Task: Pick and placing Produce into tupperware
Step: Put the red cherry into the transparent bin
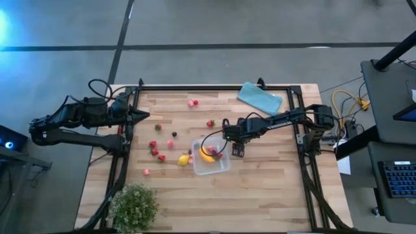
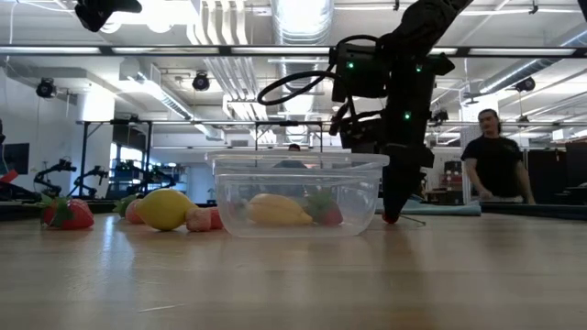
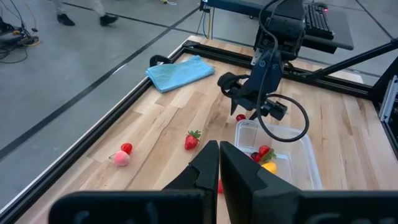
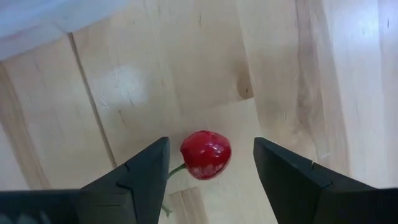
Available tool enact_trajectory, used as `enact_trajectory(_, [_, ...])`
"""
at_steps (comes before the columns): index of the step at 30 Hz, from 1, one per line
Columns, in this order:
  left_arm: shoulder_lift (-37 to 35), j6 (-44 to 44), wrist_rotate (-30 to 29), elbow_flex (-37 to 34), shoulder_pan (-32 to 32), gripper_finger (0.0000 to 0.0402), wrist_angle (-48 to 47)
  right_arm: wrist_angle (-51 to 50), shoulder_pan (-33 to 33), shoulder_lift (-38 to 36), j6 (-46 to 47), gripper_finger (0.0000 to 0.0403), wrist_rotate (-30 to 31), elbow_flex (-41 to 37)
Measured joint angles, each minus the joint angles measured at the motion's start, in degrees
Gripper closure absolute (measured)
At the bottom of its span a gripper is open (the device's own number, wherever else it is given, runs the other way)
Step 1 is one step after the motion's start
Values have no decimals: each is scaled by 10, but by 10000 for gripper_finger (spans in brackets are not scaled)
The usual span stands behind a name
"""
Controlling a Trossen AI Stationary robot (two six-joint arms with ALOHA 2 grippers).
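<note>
While the left jaws sit closed, right jaws [image 4: 210,163] straddle a red cherry [image 4: 206,154], wide apart.

Open workshop hall lying around the wooden table [image 1: 260,195]

Ceiling lights [image 2: 303,14] are glowing over exposed ducts; a grey concrete floor [image 1: 214,26] is spreading beyond the table's far edge, and a person [image 2: 495,160] is standing far behind the tool.
</note>
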Motion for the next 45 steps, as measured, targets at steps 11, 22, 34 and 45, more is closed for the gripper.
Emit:
enact_trajectory(11, [0,0,0,-6,0,402,2,0,0,0,11,222,-3,-1])
enact_trajectory(22, [-1,1,0,-6,0,402,2,-1,0,0,15,281,-4,-1])
enact_trajectory(34, [-1,2,0,-6,0,402,1,-21,0,-3,31,298,-1,35])
enact_trajectory(45, [-2,2,0,-6,0,402,7,-56,24,-9,25,291,-111,181])
